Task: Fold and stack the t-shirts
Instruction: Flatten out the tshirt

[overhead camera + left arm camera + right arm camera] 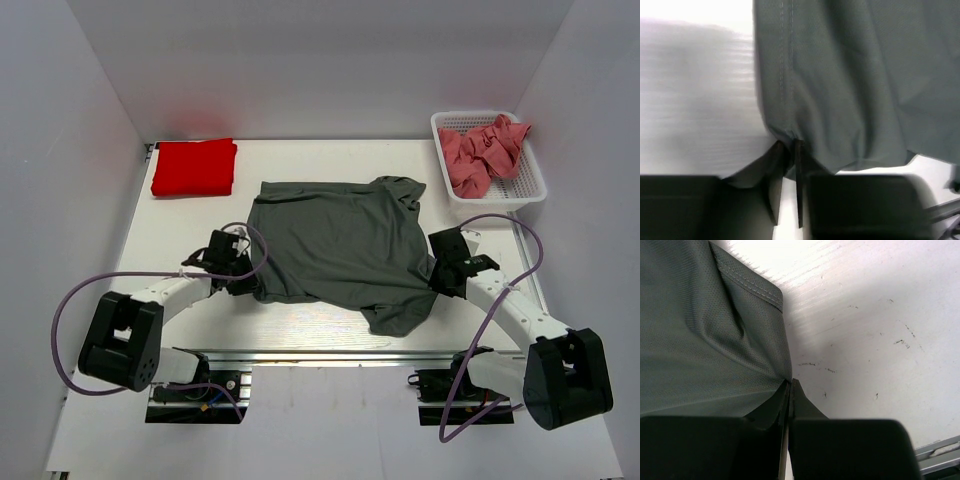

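Reaching in from the near edge of the table [200, 225], both arms meet the near corners of the dark grey t-shirt [340, 245]. The left gripper [242, 280] sits at the shirt's near left corner. In the left wrist view, the left gripper [787, 145] has its two fingers standing a narrow slit apart, with bright table showing between them lower down. The stitched hem of the dark grey t-shirt [850, 85] gathers into a small pucker right at their tips. Whether the tips actually pinch the cloth cannot be told.

The right gripper [437, 280] is at the shirt's near right side. In the right wrist view, the right gripper [790, 385] has its fingers pressed together. The edge of the dark grey t-shirt [705, 340] is drawn taut into the closed tips, so it has hold of the fabric.

Between the two grippers the grey shirt lies mostly flat in the middle of the table. One flap hangs toward the near edge on the right, and the collar end is rumpled at the far right.

Farther back, a red t-shirt [194, 167] lies folded in a neat rectangle at the far left corner, well apart from the grey one. At the far right, a white mesh basket [535, 185] holds crumpled pink t-shirts [482, 155].
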Robot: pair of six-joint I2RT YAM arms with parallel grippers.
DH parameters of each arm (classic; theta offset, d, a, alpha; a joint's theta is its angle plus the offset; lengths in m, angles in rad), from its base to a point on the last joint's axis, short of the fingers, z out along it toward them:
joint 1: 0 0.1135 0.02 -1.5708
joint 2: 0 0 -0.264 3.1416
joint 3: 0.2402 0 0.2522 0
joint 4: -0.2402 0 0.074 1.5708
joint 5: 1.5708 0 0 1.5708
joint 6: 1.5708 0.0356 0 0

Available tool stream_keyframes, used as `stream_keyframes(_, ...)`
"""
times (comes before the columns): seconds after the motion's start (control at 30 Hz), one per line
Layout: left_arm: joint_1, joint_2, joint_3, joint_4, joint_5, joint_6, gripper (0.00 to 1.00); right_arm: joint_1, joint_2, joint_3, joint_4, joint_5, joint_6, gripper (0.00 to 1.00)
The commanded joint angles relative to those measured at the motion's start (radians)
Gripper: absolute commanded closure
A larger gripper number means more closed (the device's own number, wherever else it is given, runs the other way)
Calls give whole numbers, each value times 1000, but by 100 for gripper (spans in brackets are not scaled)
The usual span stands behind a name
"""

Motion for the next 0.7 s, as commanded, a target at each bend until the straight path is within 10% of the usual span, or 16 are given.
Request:
stream_keyframes(0.0,-20,44,1,-6,-13,13,89,-7,-19,10,-4,31,18,100)
stream_keyframes(0.03,-20,44,13,-6,-13,13,100,-4,-26,9,-5,31,18,100)
stream_keyframes(0.67,-29,-450,465,-88,-324,65,100,-2,-398,318,57,71,-140,100)
